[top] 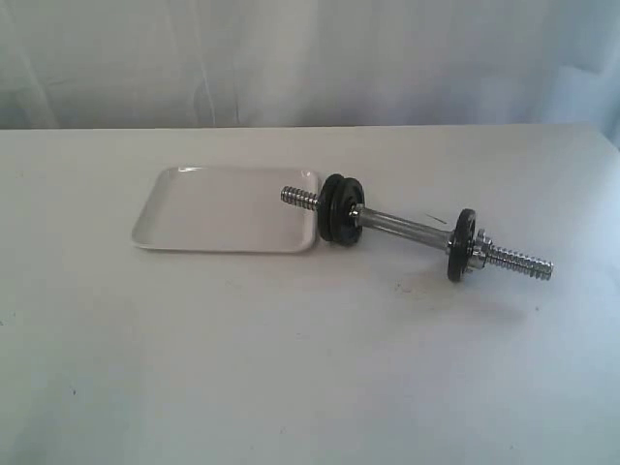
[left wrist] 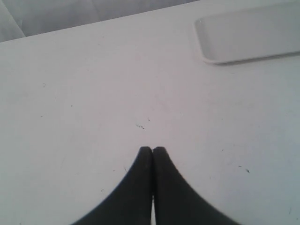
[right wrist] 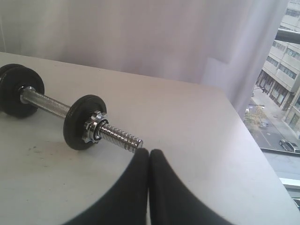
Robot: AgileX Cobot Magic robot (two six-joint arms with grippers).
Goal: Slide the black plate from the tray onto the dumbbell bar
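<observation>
Closest to the wrist cameras, the left gripper [left wrist: 152, 150] hangs over bare desk [top: 291, 368]. Its dark jaws are clenched tip to tip with nothing between them. The right gripper [right wrist: 149, 152] is the same, its jaws pressed together and grasping nothing. It is held high and well back from the nearer threaded end [right wrist: 123, 137] of the dumbbell bar [top: 402, 228] without touching it.

In the exterior view the bar lies on the desk at a slant, with its right end toward the front. Behind that threaded end, a silvery collar nut [top: 477, 254] backs a single disc [top: 458, 244] standing on edge. The smooth chrome middle runs back and left to a pair of black discs pressed face to face.

The black plate [top: 332, 207] is on the bar as the outer disc of this pair. It touches the second disc [top: 349, 213] on the side toward the bar's middle. Past the plate, the far threaded end [top: 300, 198] sticks out over the right rim of the tray [top: 213, 208]. The tray is white and shallow and lies flat on the desk, to the left of the discs.

A pale curtain [top: 291, 58] hangs behind the desk.
</observation>
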